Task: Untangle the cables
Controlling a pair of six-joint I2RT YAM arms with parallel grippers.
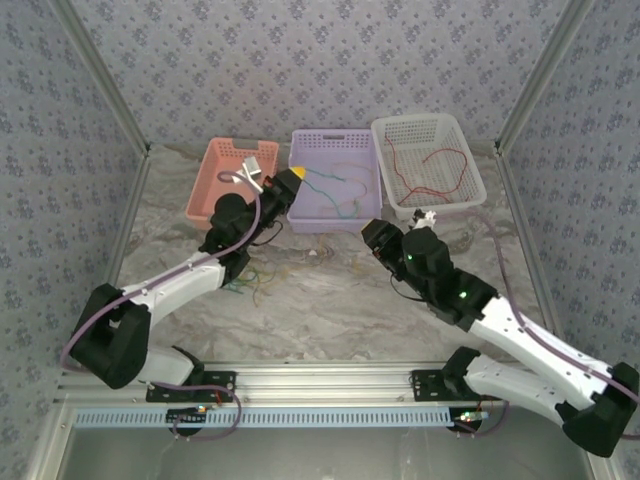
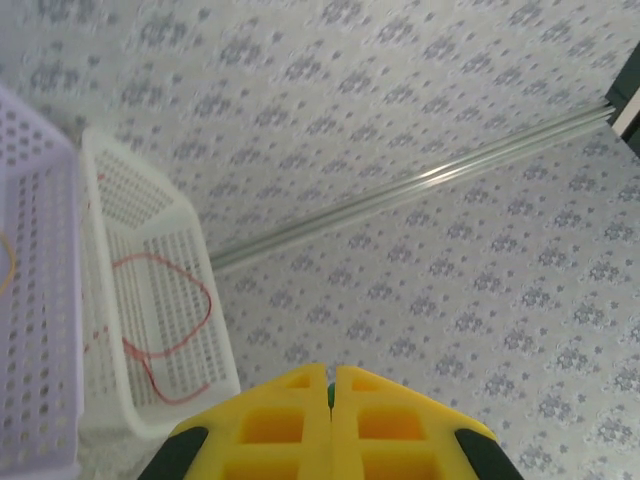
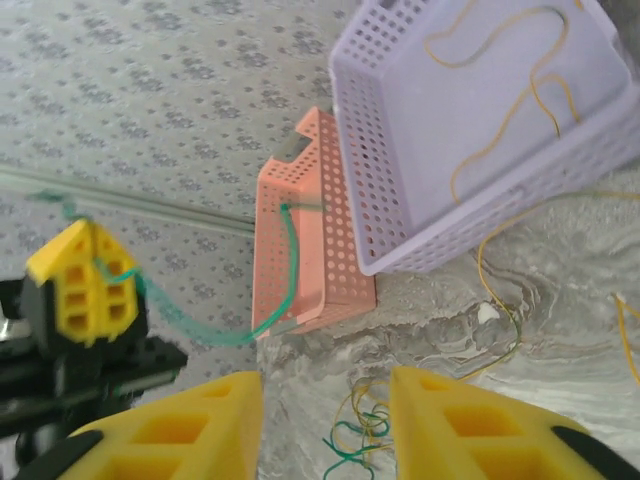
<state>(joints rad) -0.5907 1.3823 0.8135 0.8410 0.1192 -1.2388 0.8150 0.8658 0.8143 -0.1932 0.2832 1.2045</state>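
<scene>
**Thin, floppy cables: pinch one and pull slowly**

We see a big grey table (image 1: 330, 300) with three baskets at the back: a white basket (image 1: 470, 190), a purple basket (image 1: 335, 222) and a pink basket (image 1: 205, 195).

The left claw (image 2: 331, 375) is shut tight on a green cable (image 3: 292, 255). That cable hangs in a loop from the claw over the purple basket. The right claw (image 3: 325, 420) has its two yellow fingers apart and holds nothing. It points at a little pile of cables (image 3: 355, 445), green and yellow, lying on the table.

A red cable (image 1: 430, 165) lies in the white basket. A yellow cable (image 3: 500, 130) lies in the purple basket.

We think these cables are very light, soft and bendy, like string. They should not break easily. But they can slip out of a pinch, and they can catch on each other or on the basket holes. We would grab one cable near a loose end, at the edge of the pile, and pull gently so the others stay behind.
</scene>
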